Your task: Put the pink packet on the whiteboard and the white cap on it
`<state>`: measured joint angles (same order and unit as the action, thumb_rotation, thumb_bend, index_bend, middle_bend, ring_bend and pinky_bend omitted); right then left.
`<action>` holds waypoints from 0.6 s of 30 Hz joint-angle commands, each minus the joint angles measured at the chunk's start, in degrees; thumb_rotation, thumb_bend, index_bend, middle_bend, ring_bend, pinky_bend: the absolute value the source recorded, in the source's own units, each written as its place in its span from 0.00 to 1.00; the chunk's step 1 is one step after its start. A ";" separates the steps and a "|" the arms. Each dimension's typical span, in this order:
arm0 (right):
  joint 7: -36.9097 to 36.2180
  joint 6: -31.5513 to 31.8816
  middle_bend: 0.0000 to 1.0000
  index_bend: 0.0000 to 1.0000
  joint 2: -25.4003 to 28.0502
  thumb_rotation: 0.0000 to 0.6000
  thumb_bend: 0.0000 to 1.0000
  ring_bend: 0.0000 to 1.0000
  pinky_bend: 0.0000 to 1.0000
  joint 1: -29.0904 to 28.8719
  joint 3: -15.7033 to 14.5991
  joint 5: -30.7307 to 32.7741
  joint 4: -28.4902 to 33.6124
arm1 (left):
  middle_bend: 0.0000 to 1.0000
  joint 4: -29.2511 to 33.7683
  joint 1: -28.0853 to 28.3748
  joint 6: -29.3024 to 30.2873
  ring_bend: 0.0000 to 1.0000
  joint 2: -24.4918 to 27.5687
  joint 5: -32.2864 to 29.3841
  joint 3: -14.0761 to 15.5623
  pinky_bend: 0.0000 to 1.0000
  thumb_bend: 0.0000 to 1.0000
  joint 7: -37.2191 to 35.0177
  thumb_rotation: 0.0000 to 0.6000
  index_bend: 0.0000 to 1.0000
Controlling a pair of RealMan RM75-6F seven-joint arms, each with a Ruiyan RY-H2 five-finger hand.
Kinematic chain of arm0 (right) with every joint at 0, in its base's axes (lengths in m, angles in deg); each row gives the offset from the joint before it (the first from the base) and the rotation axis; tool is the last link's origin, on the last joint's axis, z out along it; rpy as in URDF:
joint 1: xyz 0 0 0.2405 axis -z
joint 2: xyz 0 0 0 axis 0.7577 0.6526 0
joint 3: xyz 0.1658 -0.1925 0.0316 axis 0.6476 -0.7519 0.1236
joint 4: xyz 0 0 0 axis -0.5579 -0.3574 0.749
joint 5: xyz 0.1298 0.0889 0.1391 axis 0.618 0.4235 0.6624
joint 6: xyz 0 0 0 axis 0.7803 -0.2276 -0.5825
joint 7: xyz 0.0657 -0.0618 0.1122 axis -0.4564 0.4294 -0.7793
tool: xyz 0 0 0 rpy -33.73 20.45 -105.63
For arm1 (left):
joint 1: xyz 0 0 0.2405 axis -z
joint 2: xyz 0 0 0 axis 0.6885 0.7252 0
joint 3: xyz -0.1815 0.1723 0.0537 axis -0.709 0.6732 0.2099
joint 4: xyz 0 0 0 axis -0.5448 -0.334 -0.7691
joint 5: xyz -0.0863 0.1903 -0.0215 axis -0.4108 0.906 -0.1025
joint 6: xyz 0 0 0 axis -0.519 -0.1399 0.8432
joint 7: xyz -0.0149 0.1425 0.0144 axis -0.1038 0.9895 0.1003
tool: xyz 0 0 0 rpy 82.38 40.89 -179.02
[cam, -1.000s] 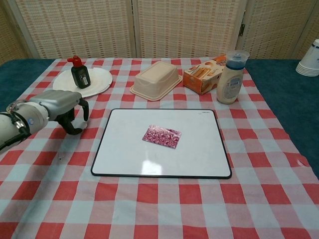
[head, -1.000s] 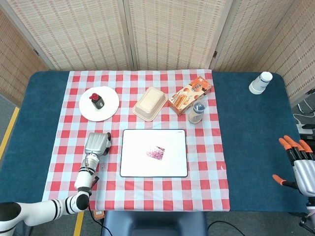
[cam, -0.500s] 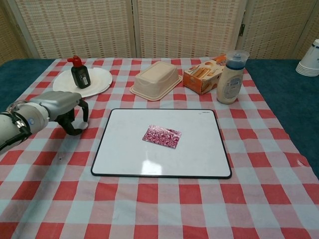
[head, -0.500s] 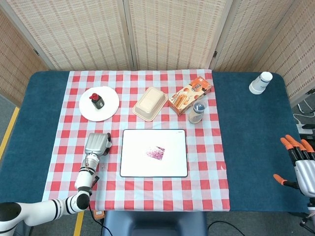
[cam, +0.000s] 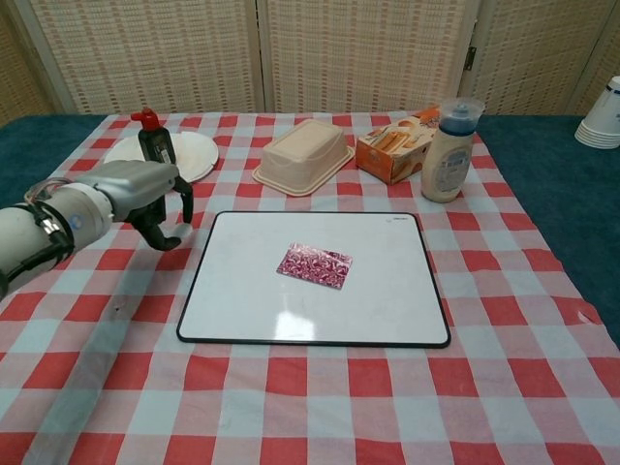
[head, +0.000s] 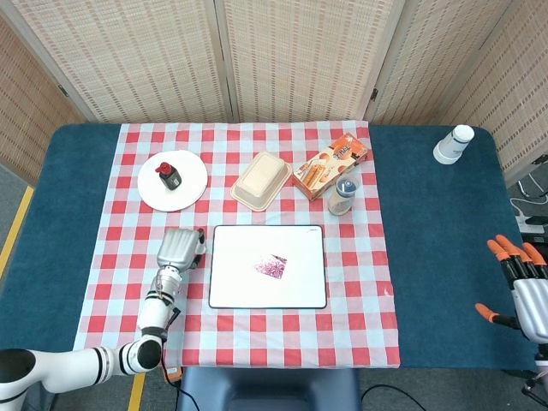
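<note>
Fingers first: the left hand (cam: pixel 145 199) hangs just off the left edge of the whiteboard (cam: pixel 387 291), its digits curled downward in a loose hook, apart from one another and holding a small white object. Out on the far side the right hand (head: pixel 524 287) sits beyond the blue table edge, orange fingertips fanned wide, empty. The pink packet (cam: pixel 314 264) already lies flat near the middle of the board, so that half looks done.

Now the trouble. The white cap is only partly in sight. The likeliest candidate is the white object in the left hand, but I can't be sure. The bottle (cam: pixel 447 152) and orange snack box (cam: pixel 397 143) stand near the board's far edge, easy to clip. A careless set-down could also skid the thin packet.

Against the frames from a second ago, the left hand has moved slightly up and inward, still beside the board's upper left corner. The right hand has barely shifted.
</note>
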<state>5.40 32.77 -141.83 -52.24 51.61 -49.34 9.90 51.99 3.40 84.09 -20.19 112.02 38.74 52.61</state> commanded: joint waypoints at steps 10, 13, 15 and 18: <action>-0.92 1.26 0.00 0.05 -0.22 1.00 0.05 0.00 0.03 0.25 0.26 -0.50 -0.84 | 1.00 6.67 7.53 3.35 1.00 -6.74 -2.58 -4.14 1.00 0.34 7.25 1.00 0.48; -1.95 2.73 0.00 0.08 -0.66 1.00 0.05 0.00 0.03 0.24 0.54 -1.77 -1.94 | 1.00 6.75 9.31 4.12 1.00 -9.09 -3.26 -4.45 1.00 0.34 9.06 1.00 0.48; -2.90 3.80 0.00 0.09 -0.98 1.00 0.05 0.00 0.03 0.43 0.49 -2.66 -2.72 | 1.00 6.31 10.50 4.88 1.00 -10.94 -3.25 -4.57 1.00 0.34 10.16 1.00 0.48; -3.66 4.25 0.00 0.09 -0.90 1.00 0.05 0.00 0.03 0.66 0.35 -2.93 -3.13 | 1.00 4.85 11.90 5.23 1.00 -13.70 -3.68 -4.62 1.00 0.34 11.17 1.00 0.48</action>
<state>1.86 36.93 -142.72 -51.66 51.99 -52.23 6.86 57.83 14.24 88.89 -32.32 108.73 34.27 62.93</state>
